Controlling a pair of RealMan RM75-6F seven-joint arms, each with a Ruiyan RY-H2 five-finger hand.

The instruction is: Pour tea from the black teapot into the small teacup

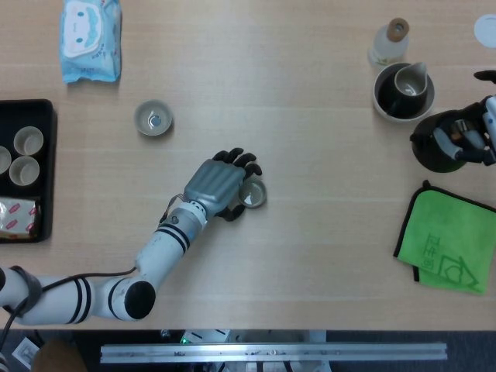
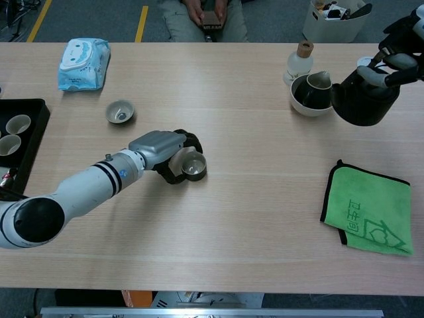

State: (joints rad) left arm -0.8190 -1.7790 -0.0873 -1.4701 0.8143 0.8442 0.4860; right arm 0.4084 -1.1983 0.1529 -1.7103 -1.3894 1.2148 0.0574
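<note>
My left hand (image 1: 219,183) has its fingers (image 1: 242,161) curled around the small teacup (image 1: 253,194) mid-worktop; my right hand (image 2: 396,61) grips the black teapot (image 2: 363,99) at 2 o'clock. Next, I judge, bring pot over cup.

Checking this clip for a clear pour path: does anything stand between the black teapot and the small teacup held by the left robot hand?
Nothing visible does. The table is bare between the black teapot and the small teacup.
</note>
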